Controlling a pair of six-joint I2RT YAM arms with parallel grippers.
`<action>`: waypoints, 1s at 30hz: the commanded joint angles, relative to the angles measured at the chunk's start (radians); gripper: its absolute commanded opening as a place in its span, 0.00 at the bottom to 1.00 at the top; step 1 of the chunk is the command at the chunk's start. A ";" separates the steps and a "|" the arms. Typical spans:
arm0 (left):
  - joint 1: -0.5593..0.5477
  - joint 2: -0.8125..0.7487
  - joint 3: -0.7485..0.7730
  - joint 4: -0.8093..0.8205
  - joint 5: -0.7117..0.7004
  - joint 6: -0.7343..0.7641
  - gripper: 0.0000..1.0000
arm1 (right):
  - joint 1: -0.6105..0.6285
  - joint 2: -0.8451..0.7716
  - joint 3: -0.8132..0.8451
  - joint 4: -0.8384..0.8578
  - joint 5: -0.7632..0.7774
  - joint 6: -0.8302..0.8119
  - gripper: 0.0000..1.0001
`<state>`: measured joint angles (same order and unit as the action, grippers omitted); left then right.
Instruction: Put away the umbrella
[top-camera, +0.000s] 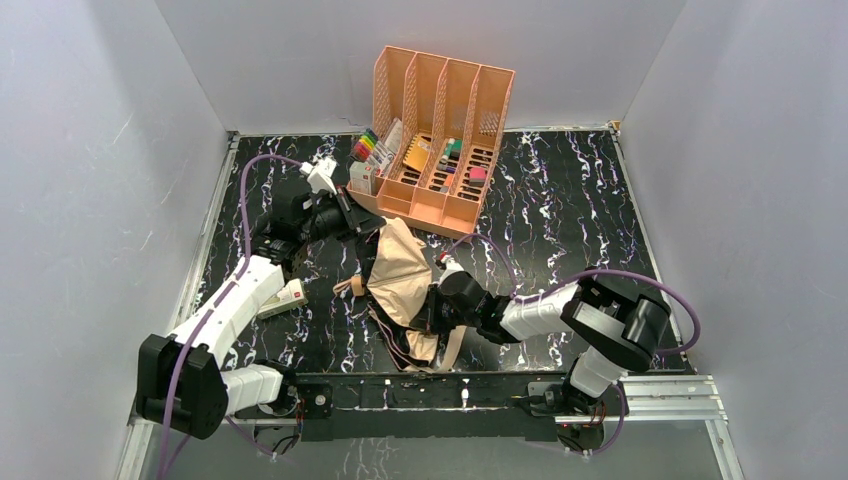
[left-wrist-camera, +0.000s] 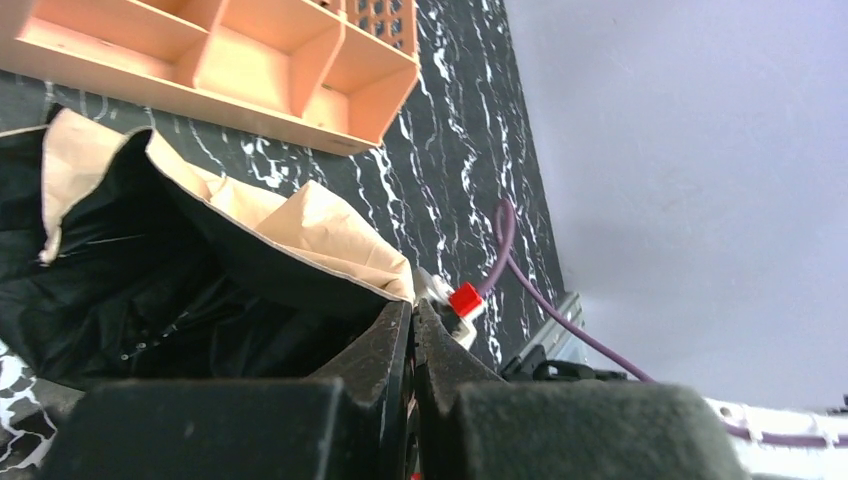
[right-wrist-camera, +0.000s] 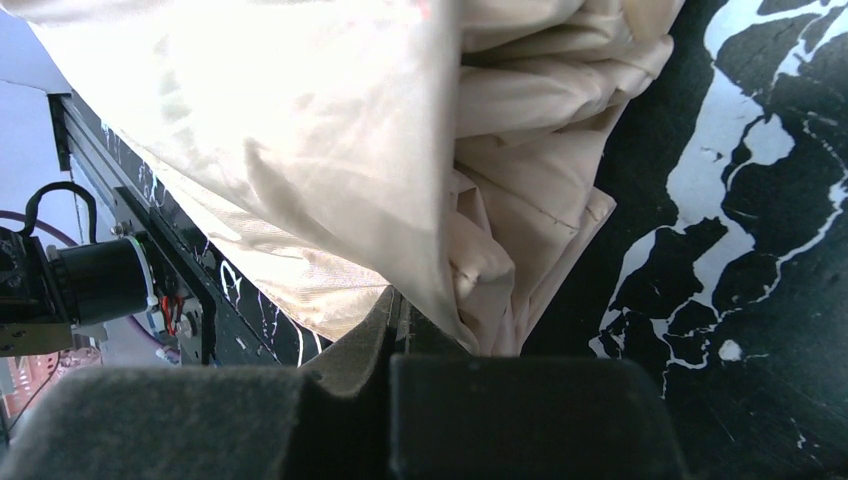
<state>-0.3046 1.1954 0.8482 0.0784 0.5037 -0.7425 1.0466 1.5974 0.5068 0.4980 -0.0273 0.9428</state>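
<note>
The umbrella (top-camera: 398, 275) lies half collapsed in the middle of the table, tan fabric up, with black fabric and thin ribs around its edges. My left gripper (top-camera: 352, 224) is at its far left edge. In the left wrist view the left gripper (left-wrist-camera: 412, 308) has its jaws pressed together at the tan hem of the umbrella (left-wrist-camera: 320, 225), with the black lining to the left. My right gripper (top-camera: 440, 297) is at the umbrella's right side. In the right wrist view the right gripper (right-wrist-camera: 400, 305) is shut, with the tan umbrella fabric (right-wrist-camera: 330, 150) draped over it and running between its fingers.
A peach file organizer (top-camera: 445, 120) with small items stands at the back, also in the left wrist view (left-wrist-camera: 250, 60). A small cream box (top-camera: 362, 178) and markers (top-camera: 366, 146) sit to its left. A white device with a red button (top-camera: 284, 297) lies by the left arm.
</note>
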 joint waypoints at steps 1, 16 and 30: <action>0.004 -0.056 0.043 0.013 0.119 0.024 0.05 | -0.002 0.069 -0.027 -0.209 0.046 -0.052 0.00; 0.004 -0.008 0.039 -0.207 -0.082 0.093 0.80 | -0.002 0.073 -0.027 -0.206 0.041 -0.051 0.00; 0.004 0.136 0.044 0.030 -0.027 -0.023 0.41 | -0.002 0.072 -0.025 -0.207 0.038 -0.055 0.00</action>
<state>-0.3038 1.3201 0.8516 0.0616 0.4526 -0.7528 1.0466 1.6100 0.5148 0.5049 -0.0338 0.9428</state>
